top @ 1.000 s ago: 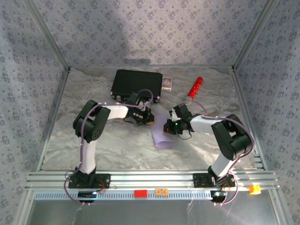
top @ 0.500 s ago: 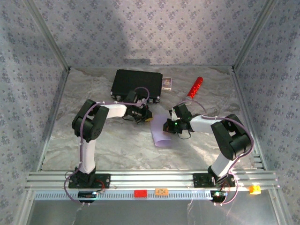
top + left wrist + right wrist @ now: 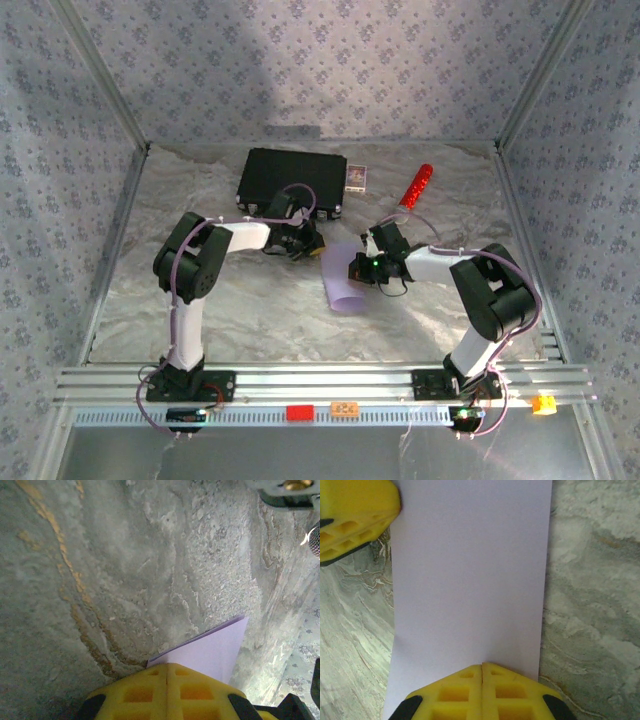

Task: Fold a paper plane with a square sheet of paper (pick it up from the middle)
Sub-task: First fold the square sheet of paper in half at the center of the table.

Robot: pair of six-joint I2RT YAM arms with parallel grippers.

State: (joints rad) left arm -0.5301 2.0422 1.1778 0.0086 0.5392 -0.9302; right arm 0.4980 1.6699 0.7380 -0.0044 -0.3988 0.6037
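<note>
On marbled table (image 3: 200, 300), paper (image 3: 345, 292) lies lengthwise near-to-far.

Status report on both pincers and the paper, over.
Left pincer shut at sheet corner. Right pincer shut at its edge. Sheet on table. Black case apart, behind.

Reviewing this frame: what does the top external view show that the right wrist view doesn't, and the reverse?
Top external adds the black case, the small card box and the red-and-silver cylinder. Right wrist adds close detail: the right tool shut, tips on the lilac paper sheet. Both show that sheet, the left tool at its far corner and the marbled table.
</note>
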